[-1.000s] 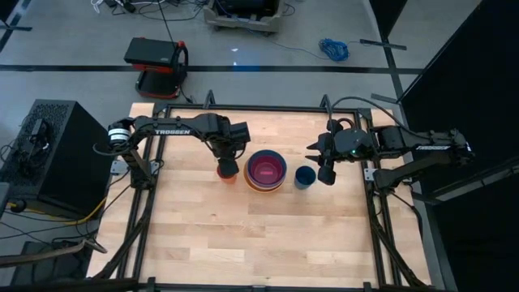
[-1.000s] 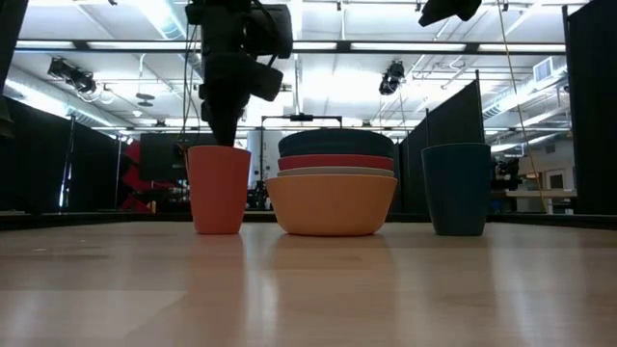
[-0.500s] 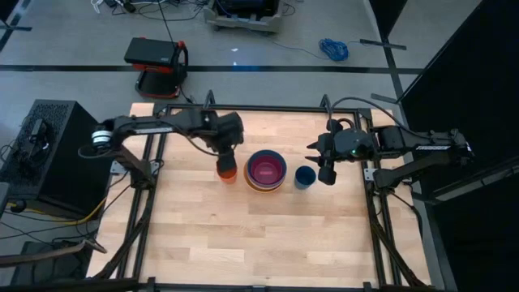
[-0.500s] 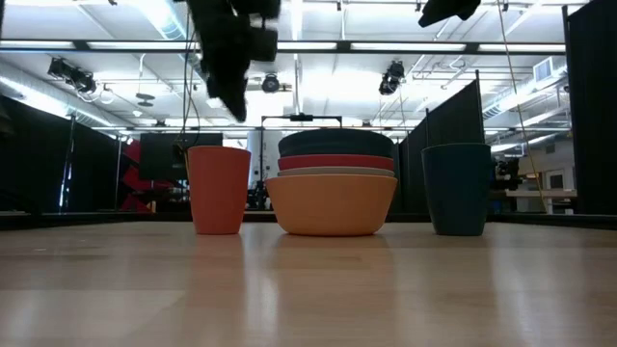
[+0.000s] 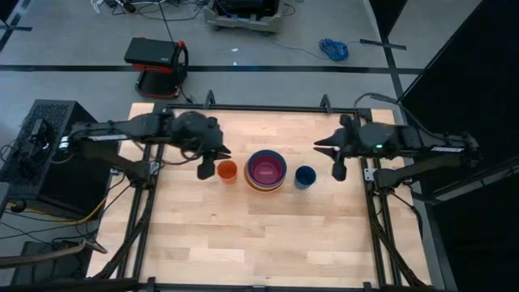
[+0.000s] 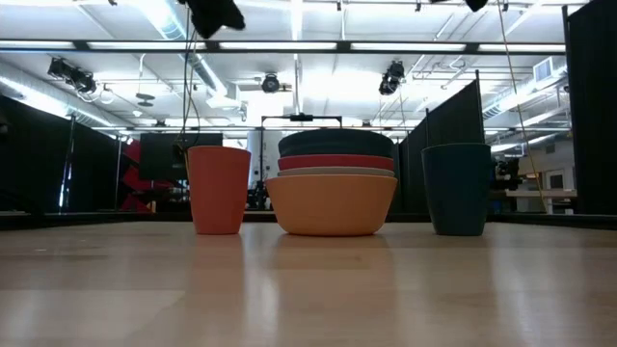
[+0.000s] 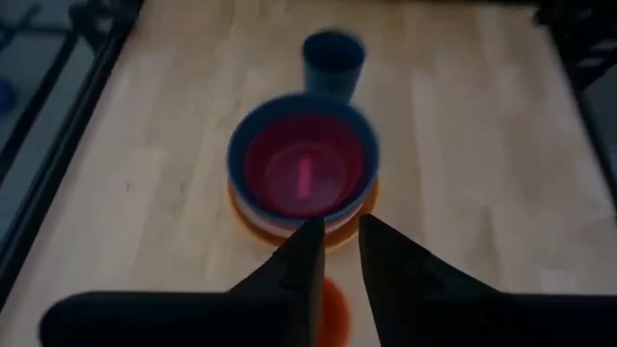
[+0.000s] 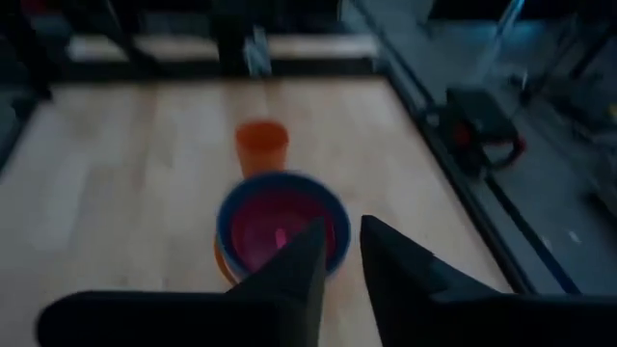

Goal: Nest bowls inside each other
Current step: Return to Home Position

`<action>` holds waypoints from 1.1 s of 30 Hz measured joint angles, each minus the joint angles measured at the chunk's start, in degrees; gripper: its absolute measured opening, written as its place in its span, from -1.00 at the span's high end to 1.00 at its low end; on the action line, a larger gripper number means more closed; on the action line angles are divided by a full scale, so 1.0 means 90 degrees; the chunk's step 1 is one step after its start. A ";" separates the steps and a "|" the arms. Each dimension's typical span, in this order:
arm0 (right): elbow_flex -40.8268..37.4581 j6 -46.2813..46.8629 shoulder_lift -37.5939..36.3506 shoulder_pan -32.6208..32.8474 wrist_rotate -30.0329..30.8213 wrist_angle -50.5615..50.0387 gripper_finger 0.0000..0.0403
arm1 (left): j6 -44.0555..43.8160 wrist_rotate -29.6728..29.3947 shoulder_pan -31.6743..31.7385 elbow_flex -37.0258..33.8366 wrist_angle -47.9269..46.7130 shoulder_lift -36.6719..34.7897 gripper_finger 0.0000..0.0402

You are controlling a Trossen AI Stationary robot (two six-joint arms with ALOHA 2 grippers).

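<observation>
- Bowls sit nested in one stack, a little behind the middle of the table.
- From above, a blue rim rings a pink-red inside, and an orange edge peeks out at the near side.
- Low view shows bands from the bottom up: orange, pale, red, dark teal. A pink bowl cannot be told apart from the red one.
- How deep each bowl sits in the next is hidden by the outer walls.
- Orange cup stands upright just left of the stack. Blue cup stands upright just right of it. Neither touches the stack.
- Left gripper hangs above the table, left of the orange cup and well clear of it. Jaws are drawn nearly together with a slim gap, nothing between them.
- In the left wrist view its fingers cover the near edge of the stack and most of the orange cup.
- Right gripper hangs above the table's right side, beyond the blue cup. Jaws are likewise nearly closed and empty.
- In the right wrist view the fingers mask the stack's near edge.
- Low view catches only dark scraps of both arms, cut off at the top edge.
- Off the table: black box on the left, red-and-black unit on the floor behind, blue cable coil.
</observation>
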 joint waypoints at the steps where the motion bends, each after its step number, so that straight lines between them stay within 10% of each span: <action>1: -0.0107 -0.0013 -0.0140 -0.0003 -0.0015 0.0129 0.86 | 0.0010 0.0000 -0.0070 -0.0071 0.0110 -0.0141 0.77; 33: -0.3896 -0.0573 -0.2838 0.0004 -0.1047 0.3581 0.99 | 0.0217 -0.0268 -0.1307 -0.4177 0.3365 -0.4027 1.00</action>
